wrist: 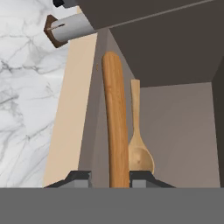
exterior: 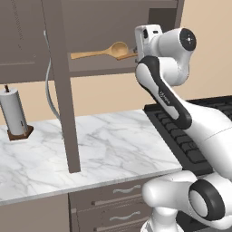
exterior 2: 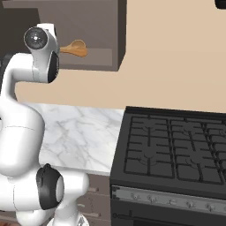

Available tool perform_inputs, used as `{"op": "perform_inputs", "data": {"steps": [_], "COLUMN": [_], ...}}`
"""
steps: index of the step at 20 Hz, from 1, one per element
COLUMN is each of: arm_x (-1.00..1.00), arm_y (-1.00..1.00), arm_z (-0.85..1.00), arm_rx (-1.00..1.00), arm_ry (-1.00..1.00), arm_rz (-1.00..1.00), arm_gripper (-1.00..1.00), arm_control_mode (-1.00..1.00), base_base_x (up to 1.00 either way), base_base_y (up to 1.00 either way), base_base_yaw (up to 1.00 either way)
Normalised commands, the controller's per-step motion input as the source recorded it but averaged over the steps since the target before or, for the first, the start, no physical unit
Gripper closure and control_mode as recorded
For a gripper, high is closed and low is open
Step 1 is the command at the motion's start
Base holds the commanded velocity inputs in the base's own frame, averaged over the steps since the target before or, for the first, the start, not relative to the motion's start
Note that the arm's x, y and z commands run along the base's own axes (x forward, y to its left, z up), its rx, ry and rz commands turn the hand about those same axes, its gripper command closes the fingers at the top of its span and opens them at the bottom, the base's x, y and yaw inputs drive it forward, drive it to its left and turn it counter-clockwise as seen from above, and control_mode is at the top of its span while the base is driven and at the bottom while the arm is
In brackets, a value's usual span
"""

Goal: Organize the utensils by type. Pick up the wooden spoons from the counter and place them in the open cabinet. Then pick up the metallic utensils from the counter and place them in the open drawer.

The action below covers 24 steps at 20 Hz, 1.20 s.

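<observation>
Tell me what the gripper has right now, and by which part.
The gripper is closed on a wooden spoon by its thick handle, inside the cabinet. A second wooden spoon lies on the shelf beside it.

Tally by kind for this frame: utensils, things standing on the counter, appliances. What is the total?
Wooden spoons: 2 (held spoon between the jaws, loose spoon beside it)
Towel roll: 1
Stove: 1
Total: 4
</observation>
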Motion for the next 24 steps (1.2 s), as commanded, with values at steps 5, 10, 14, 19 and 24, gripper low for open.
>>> {"op": "perform_inputs", "data": {"steps": [5,10,14,19,24], "arm_x": [0.50,0.57,0.62,0.51,0.41], "arm_y": [0.04,-0.01,0.00,0.00,0.00], "arm_z": [-0.09,-0.09,0.00,0.00,0.07], "arm_rx": [0.00,0.00,0.00,0.00,-0.02], "arm_ry": [-0.08,0.00,0.00,0.00,0.00], "arm_rz": [0.00,0.00,0.00,0.01,0.03], "arm_gripper": [1.00,1.00,1.00,1.00,1.00], "arm_control_mode": [-1.00,-1.00,-1.00,-1.00,-1.00], "base_base_x": [0.00,0.00,0.00,0.00,0.00], "base_base_y": [0.00,0.00,0.00,0.00,0.00], "base_base_yaw": [0.00,0.00,0.00,0.00,0.00]}}
